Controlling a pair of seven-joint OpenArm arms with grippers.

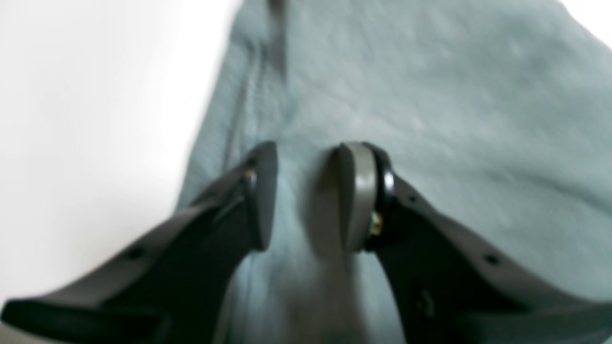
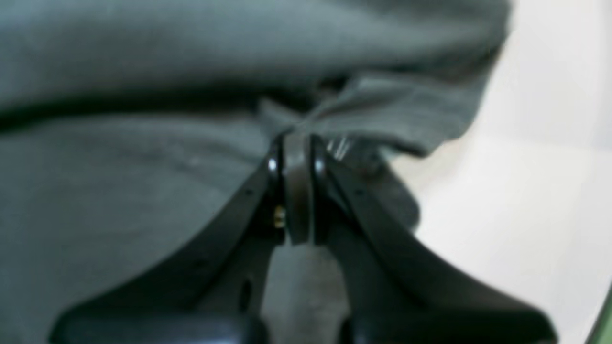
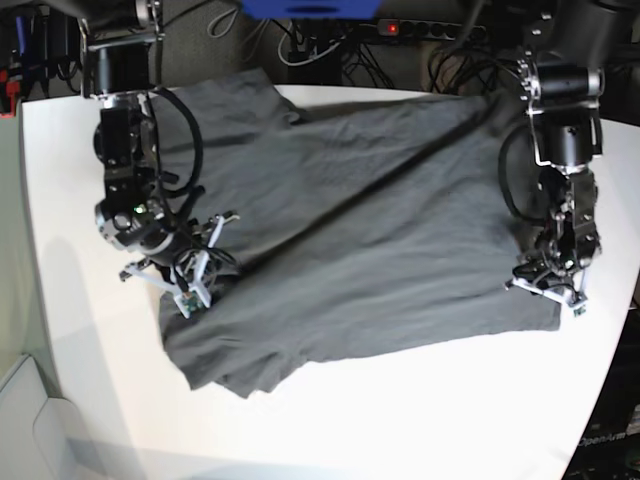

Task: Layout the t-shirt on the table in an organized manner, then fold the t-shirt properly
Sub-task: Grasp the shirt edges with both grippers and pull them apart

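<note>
The dark grey t-shirt (image 3: 370, 220) lies spread across the white table (image 3: 400, 420), with creases and one corner turned under at the front left. At the shirt's left edge my right gripper (image 3: 197, 275) is raised. In the right wrist view it (image 2: 296, 138) is shut on a pinched fold of the t-shirt (image 2: 119, 181). My left gripper (image 3: 550, 290) is down at the shirt's right edge. In the left wrist view it (image 1: 308, 153) has a gap between its pads, which straddle the t-shirt (image 1: 430, 95) near its hem, next to the bare table (image 1: 95, 119).
Cables and a power strip (image 3: 420, 27) lie behind the table's far edge. The curved table edge runs down the right side (image 3: 620, 330). Bare white tabletop (image 2: 526, 191) shows beside the right gripper and along the front.
</note>
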